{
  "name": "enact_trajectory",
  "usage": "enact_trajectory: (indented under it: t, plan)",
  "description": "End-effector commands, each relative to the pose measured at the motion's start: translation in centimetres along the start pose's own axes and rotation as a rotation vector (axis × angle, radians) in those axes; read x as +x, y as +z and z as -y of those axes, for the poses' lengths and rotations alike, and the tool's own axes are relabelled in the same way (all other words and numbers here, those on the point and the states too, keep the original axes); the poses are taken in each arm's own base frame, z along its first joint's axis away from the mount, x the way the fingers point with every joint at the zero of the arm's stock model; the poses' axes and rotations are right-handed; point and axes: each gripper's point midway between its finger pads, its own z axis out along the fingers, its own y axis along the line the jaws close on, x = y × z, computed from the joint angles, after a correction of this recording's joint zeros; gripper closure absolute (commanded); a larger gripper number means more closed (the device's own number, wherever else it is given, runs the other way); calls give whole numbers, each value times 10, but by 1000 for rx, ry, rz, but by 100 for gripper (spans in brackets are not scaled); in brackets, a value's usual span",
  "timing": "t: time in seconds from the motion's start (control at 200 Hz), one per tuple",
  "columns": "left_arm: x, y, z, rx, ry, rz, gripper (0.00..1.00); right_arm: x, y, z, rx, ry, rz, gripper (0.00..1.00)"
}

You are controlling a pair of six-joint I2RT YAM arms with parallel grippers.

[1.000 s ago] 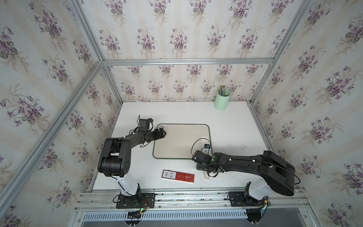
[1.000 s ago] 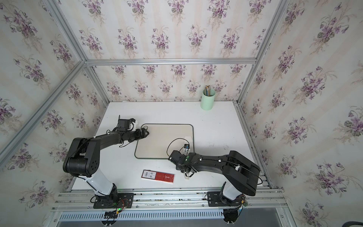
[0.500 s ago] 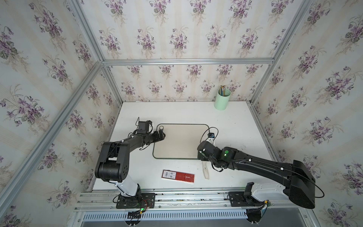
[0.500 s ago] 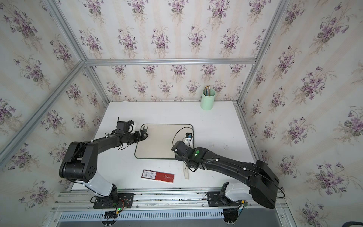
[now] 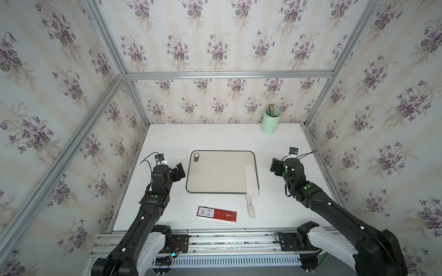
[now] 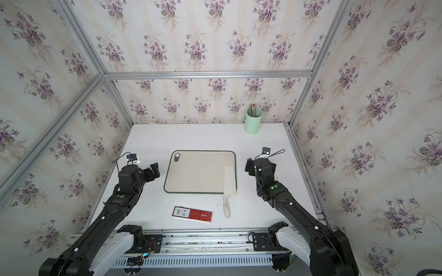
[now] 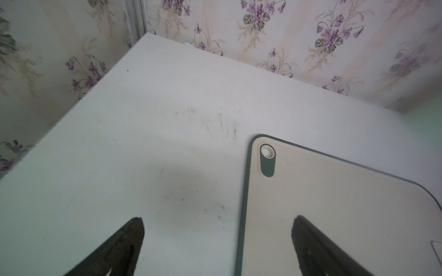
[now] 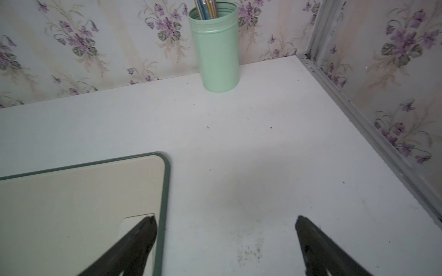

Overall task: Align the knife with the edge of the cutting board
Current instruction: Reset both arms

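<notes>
Knife [image 5: 251, 179]: blade along cutting board [image 5: 216, 172] right edge. Nearby on surface [image 5: 215, 138]: red package [image 5: 217, 214], green pencil cup [image 5: 270, 121]. Left end effector [image 7: 217, 219], right end effector [image 8: 226, 218]: jaws spread, empty.

cutting board [image 5: 215, 172] mid table [image 5: 215, 136]. knife [image 5: 251, 181]: blade on the board along its right edge, handle overhanging the near edge. package [image 5: 217, 214] in front of the board (just left of the handle). cup [image 5: 270, 121] back right, by the wall.
</notes>
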Motion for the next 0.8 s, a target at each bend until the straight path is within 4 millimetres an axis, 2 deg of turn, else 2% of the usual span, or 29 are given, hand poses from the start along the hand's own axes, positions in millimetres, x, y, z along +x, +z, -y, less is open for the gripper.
enact_trajectory:
  t: [0.0,0.11,0.18,0.315,0.365,0.375,0.42,0.445,0.49,0.514,0.519,0.559,0.574,0.619,0.659,0.699,0.734,0.779,0.794]
  plan:
    - [-13,-1,-15,-83,110,115,0,-19,-3,26,56,-3,221,1]
    - [1,13,-22,-108,139,147,0,7,-7,53,151,-83,316,0]
    - [7,25,-22,-110,161,184,1,4,1,50,153,-112,313,0]
    - [-5,41,-13,-98,236,199,0,-26,-2,59,209,-106,508,0]
    - [-11,46,-12,-100,252,238,1,-21,12,62,255,-117,443,0]
    - [-11,48,-12,-96,258,241,1,-16,18,60,251,-126,404,1]
    - [-8,57,-10,-88,271,251,1,-19,28,52,164,-123,380,7]
    - [-8,62,-11,-97,264,268,1,-21,26,53,133,-100,399,8]
    - [4,75,-12,-90,282,253,1,-23,21,57,84,-6,433,4]
    - [8,79,-8,-68,293,249,1,-21,16,57,19,9,462,6]
    - [9,80,-7,-65,299,249,1,-15,19,61,26,10,443,6]
    - [13,83,-1,-30,327,227,1,-7,18,70,40,54,468,5]
    - [15,84,2,-17,333,204,1,-13,14,74,57,58,514,5]
    - [18,89,7,4,353,135,1,-15,8,66,23,31,540,1]
    - [18,92,10,20,361,103,1,-6,27,61,10,19,428,3]
    - [16,97,11,15,369,108,1,-11,40,59,20,6,415,6]
    - [14,103,9,-3,366,110,1,-15,47,55,14,-11,421,4]
    - [17,104,7,11,348,89,1,-3,64,54,4,-11,293,3]
    - [16,104,7,11,344,78,1,-4,63,53,0,-14,302,3]
